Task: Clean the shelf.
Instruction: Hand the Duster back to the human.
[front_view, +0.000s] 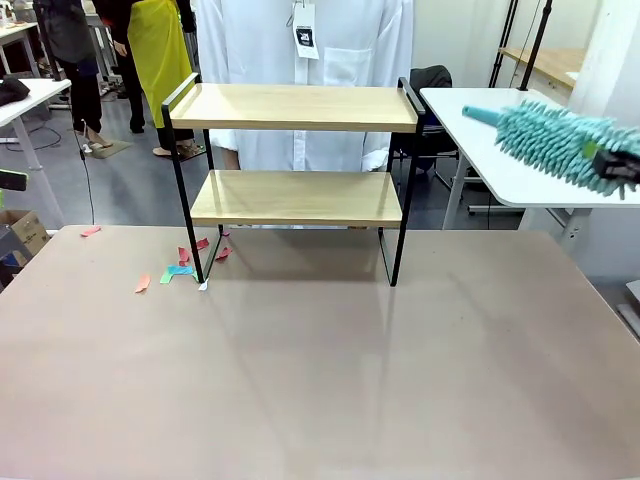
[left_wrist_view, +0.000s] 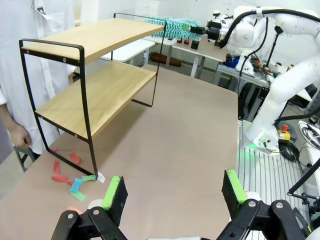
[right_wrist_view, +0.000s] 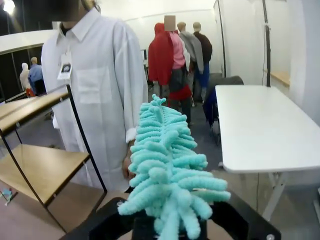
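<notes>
The shelf (front_view: 295, 107), two light wooden boards in a thin black frame, stands at the far middle of the table; both boards look bare. It also appears in the left wrist view (left_wrist_view: 95, 65) and at the left of the right wrist view (right_wrist_view: 40, 167). My right gripper (front_view: 612, 162) hovers high at the right, off the shelf's right end, shut on the fluffy end of a teal duster (front_view: 555, 138) whose handle points toward the top board. The duster (right_wrist_view: 167, 170) rises from that gripper (right_wrist_view: 170, 229). My left gripper (left_wrist_view: 174, 192) is open above the table's left part with nothing in it.
Small coloured paper scraps (front_view: 180, 265) lie on the table by the shelf's left leg (left_wrist_view: 70, 172). A person in a white coat (front_view: 300, 40) stands right behind the shelf, one hand (left_wrist_view: 20, 135) hanging near its end. A white side table (front_view: 500, 160) is at the right.
</notes>
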